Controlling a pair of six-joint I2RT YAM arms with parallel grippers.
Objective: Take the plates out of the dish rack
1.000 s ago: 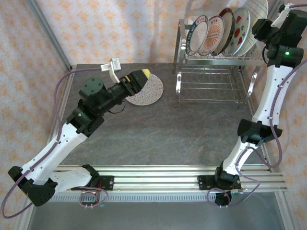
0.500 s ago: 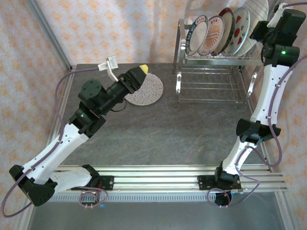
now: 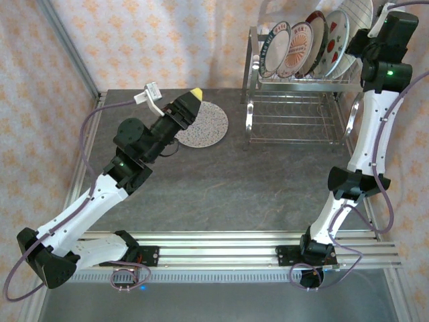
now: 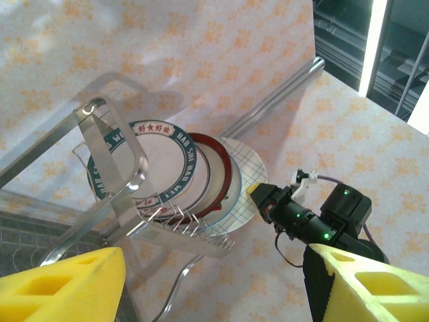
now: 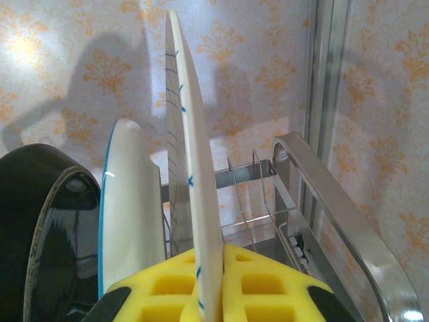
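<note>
The chrome dish rack [image 3: 300, 86] stands at the back right with several plates [image 3: 295, 50] upright in its upper slots. My right gripper [image 3: 358, 41] is shut on the rim of the rightmost one, the pale plaid-grid plate [image 3: 360, 15]. In the right wrist view that plate [image 5: 193, 168] runs edge-on between the yellow pads [image 5: 268, 288], beside a teal-and-white plate [image 5: 131, 201]. My left gripper [image 3: 191, 100] hangs open and holds nothing, above the edge of a speckled plate [image 3: 209, 127] that lies flat on the table. The left wrist view looks towards the rack [image 4: 114, 194] and the plaid plate [image 4: 244, 178].
The rack's flat lower shelf [image 3: 295, 121] is bare wire. A thick chrome side rail [image 5: 335, 201] runs close to the right of the held plate. A patterned wall stands right behind the rack. The grey tabletop [image 3: 234, 181] stretches between the two arms.
My right gripper has shut on the plaid plate's rim. My left gripper has turned slightly.
</note>
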